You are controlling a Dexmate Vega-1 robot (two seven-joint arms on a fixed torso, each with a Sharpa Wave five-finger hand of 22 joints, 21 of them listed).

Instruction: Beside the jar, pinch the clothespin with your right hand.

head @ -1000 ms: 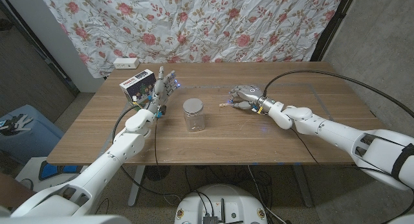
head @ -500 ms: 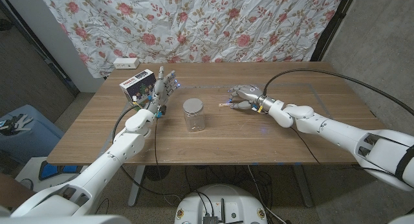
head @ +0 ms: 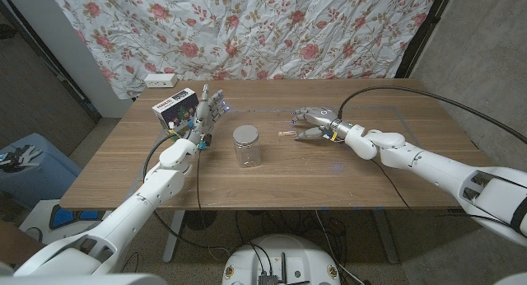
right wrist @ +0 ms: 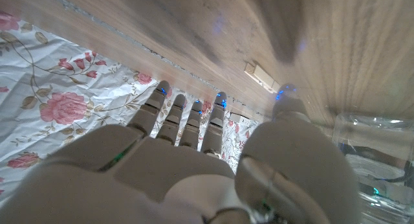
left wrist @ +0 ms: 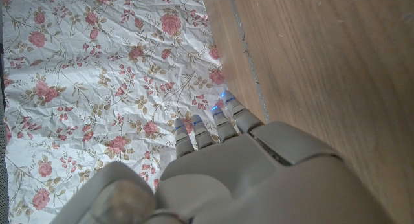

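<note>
Clothespin [head: 287,133] lies flat on the wooden table [head: 272,174], right of the jar [head: 246,146] and a little farther back, apart from it. In the right wrist view the clothespin [right wrist: 262,77] shows as a small pale wood piece on the tabletop, just past the fingertips [right wrist: 221,100], with the jar's [right wrist: 372,149] clear wall off to the side.

Right hand [head: 313,123] sits just right of the clothespin, fingers spread and pointing toward it, thumb apart from the rest. Nothing between the fingers; whether a fingertip touches the clothespin, I can't tell. Not pinched.

Left hand [head: 206,110] is raised at the far left of the table, palm upright, fingers apart and pointing up, holding nothing. The left wrist view shows the palm of the left hand [left wrist: 252,172] with fingers extended toward the floral cloth [left wrist: 97,75].

Jar is clear with a silver lid, upright, near the table's middle. A small colourful box [head: 175,106] lies on the table just left of the left hand. A white power strip [head: 160,80] sits at the far left edge. Black cables run across the right side of the table to the right arm.
</note>
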